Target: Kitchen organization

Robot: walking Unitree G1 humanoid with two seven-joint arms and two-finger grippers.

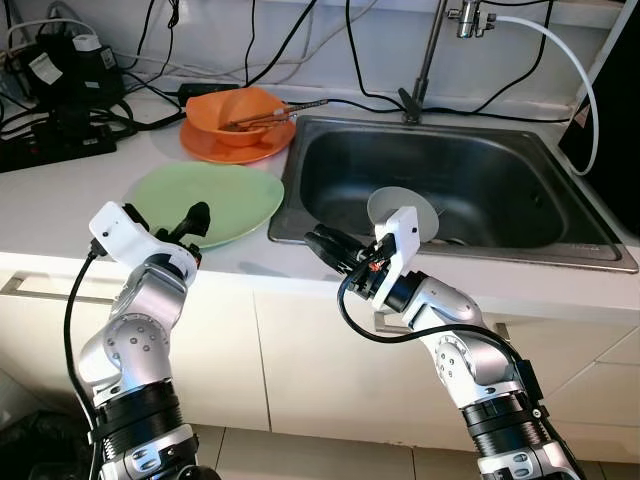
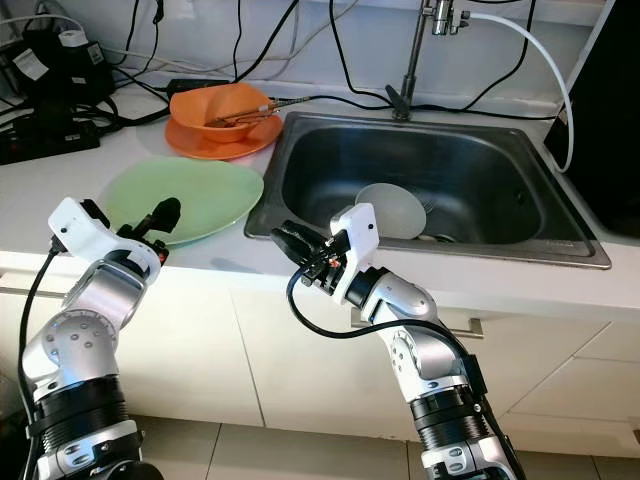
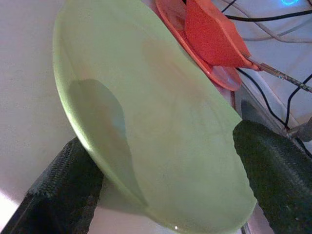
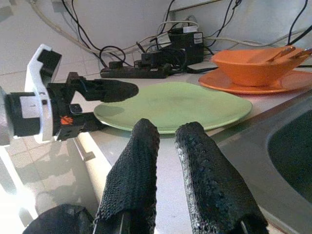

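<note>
The left gripper [image 1: 192,222], fingers apart, straddles the near rim of the round pale-green plate [image 1: 215,198] on the white bench [image 1: 60,200]. The right gripper [image 1: 325,243], fingers nearly together, hovers beside it. No legible writing.

Power strip [image 1: 55,150] (cables tangled) beside wall.

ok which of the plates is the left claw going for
The green plate at the counter's front edge: the open left claw straddles its rim. The orange plate sits further back under an orange bowl.
</note>
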